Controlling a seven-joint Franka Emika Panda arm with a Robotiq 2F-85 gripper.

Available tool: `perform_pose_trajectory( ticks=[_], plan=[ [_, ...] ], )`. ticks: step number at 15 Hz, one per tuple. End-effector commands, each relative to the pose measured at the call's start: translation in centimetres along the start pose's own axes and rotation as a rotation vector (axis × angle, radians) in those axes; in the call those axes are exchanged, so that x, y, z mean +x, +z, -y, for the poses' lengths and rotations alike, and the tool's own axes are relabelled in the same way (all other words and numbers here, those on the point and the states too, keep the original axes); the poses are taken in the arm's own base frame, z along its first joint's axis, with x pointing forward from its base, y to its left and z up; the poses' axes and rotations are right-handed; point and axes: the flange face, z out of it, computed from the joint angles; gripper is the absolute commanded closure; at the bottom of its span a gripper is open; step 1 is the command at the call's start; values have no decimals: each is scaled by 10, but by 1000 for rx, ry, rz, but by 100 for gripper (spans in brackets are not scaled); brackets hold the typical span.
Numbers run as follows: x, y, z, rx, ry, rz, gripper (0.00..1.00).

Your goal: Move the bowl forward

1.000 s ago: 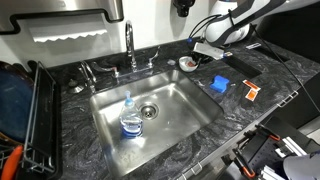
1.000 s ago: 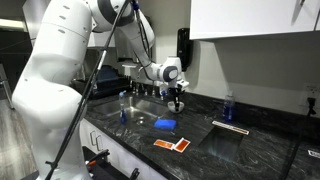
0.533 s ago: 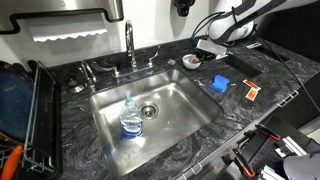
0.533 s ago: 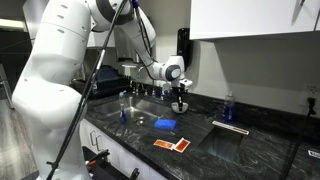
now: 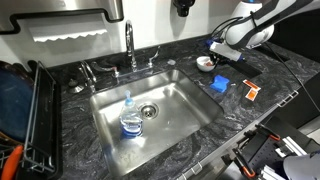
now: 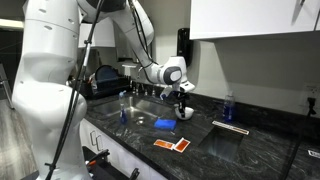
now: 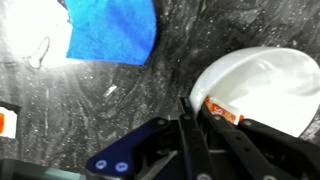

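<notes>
Your jaws are nearly closed, pinching the rim of the bowl (image 7: pixel 265 85). In the wrist view the bowl's body lies just right of them. The blue sponge (image 7: pixel 110 30) sits ahead-left of the jaws, apart. Whether the bowl clears the tabletop (image 7: pixel 120 110), you cannot tell.

The bench (image 5: pixel 180 152) is seen as polished, dark veined stone, the sink (image 5: pixel 182 108) as brushed metal, the bowl (image 7: pixel 262 85) as smooth, glossy white.
</notes>
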Motion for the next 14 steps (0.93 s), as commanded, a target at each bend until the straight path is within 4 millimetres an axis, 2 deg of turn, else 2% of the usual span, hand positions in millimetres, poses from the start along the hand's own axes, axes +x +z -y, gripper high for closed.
perform_pose_trajectory(
  ticks=[1,5,8,9,11,14],
  plan=[
    [-16,6,-60,-29,94,10,98],
    [-22,6,-103,-31,191,5,98],
    [-23,5,-122,-26,237,9,98],
    [-23,5,-126,-27,248,10,66],
    [-25,9,-135,-41,256,20,59],
    [-26,8,-138,-47,252,23,36]
  ],
)
